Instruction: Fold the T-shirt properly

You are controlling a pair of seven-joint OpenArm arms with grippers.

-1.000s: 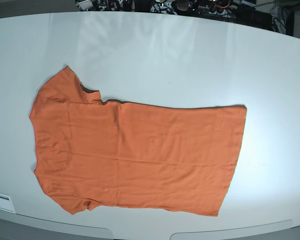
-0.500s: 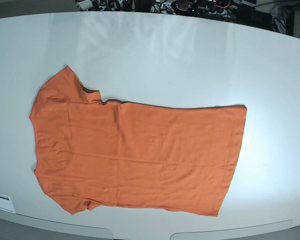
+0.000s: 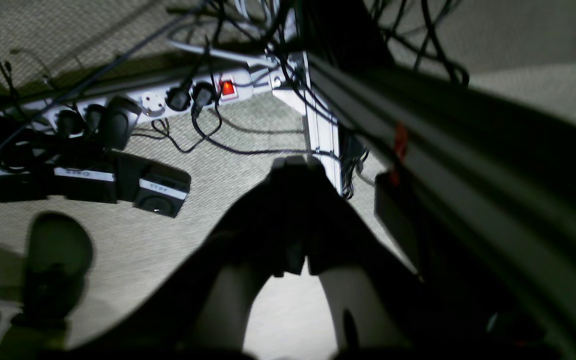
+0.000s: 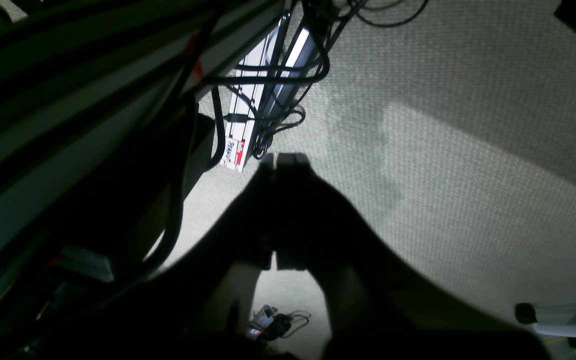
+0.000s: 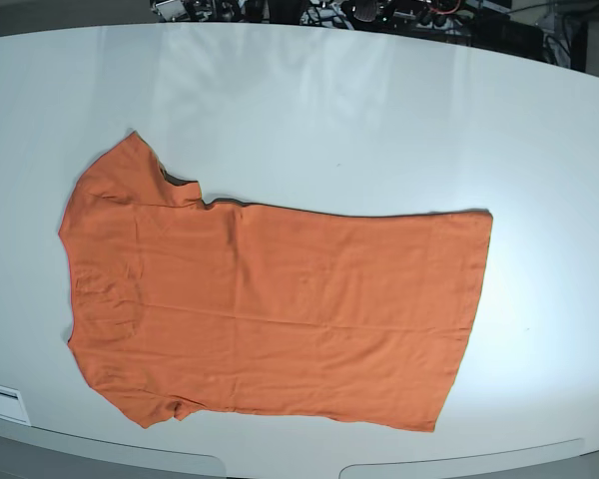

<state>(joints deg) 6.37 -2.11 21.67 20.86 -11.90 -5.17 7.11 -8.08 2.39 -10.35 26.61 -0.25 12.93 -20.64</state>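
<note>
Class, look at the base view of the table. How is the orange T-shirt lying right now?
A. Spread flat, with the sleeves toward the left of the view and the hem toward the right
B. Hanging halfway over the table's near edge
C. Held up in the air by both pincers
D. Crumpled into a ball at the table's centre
A: the T-shirt lies flat on the white table, sleeves at the view's left, straight hem at its right, with no pincer near it.

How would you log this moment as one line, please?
T-shirt: flat, unfolded on table | left gripper: shut, empty | right gripper: shut, empty
</note>
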